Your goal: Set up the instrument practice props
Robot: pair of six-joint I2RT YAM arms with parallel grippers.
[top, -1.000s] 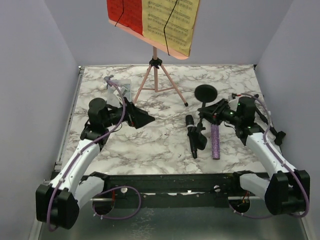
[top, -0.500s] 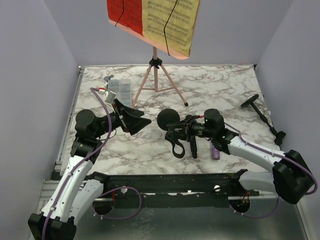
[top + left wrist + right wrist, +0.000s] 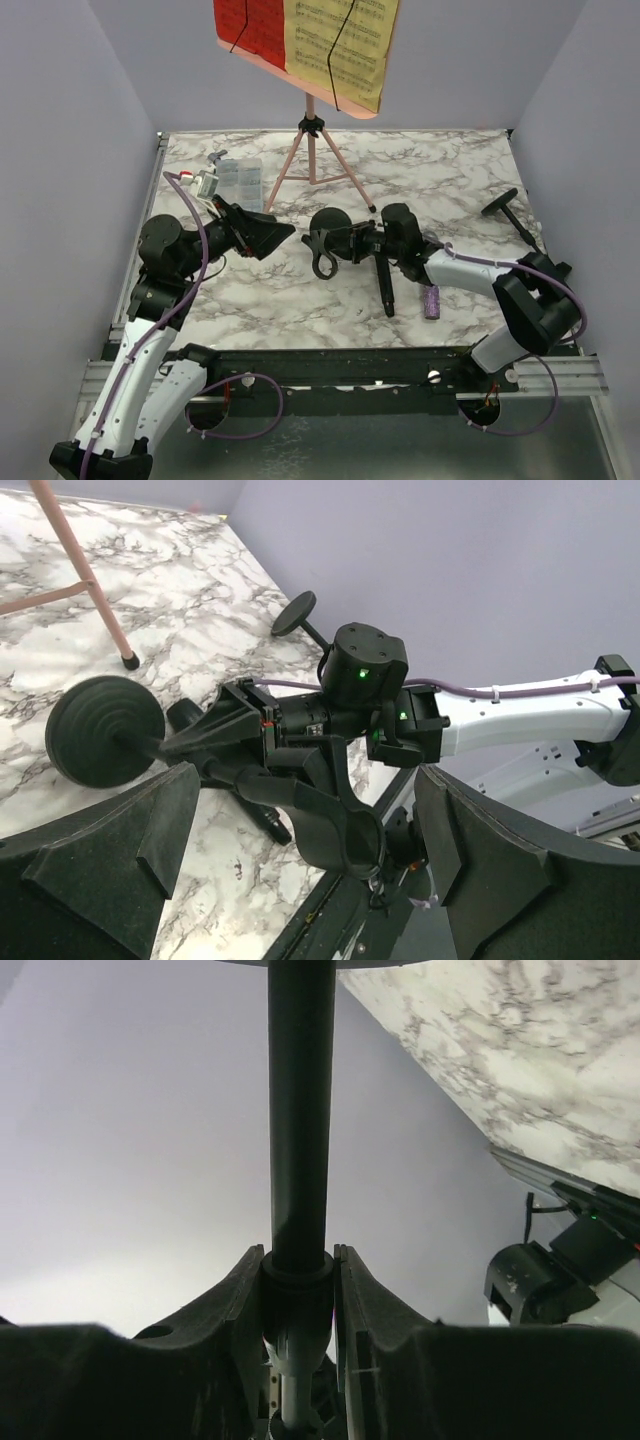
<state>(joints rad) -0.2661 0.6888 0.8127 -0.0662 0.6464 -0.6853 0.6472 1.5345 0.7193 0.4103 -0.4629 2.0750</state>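
**Right hand** (image 3: 352,242): clamped on the shaft of the black round-based plastic mic holder (image 3: 105,730), with a finger on either side of a collar on the stem. In the last second you have carried this holder from the 3 o'clock side to the centre of the white marbled table (image 3: 300,300). It hangs sideways, disc base toward 12 o'clock and ring clip toward 6, and appears to be clear of the surface.

**Left hand** (image 3: 265,235): fingers wide apart, nothing in them. It still faces 3 o'clock and now sits just beside the carried holder. Judgement: you are lining up a handover or a two-handed righting, and the holder is not yet stood.

**Second black round-based mic holder** (image 3: 505,205): lying tipped over at 3 o'clock, uncovered since the right arm left that side.

**Slim black microphone** (image 3: 385,285): lying at 5 o'clock of centre, unmoved.

**Purple glitter microphone** (image 3: 432,301): just beside the black one, at its 3 o'clock. Neither microphone is mounted.

**Pink tripod-legged music rack** (image 3: 310,150): standing at 12 o'clock and carrying the red music sheet (image 3: 250,25) and the yellow music sheet (image 3: 345,45). This item looks complete.

**Clear plastic compartment box** (image 3: 240,178): at 10 o'clock, not part of the set.
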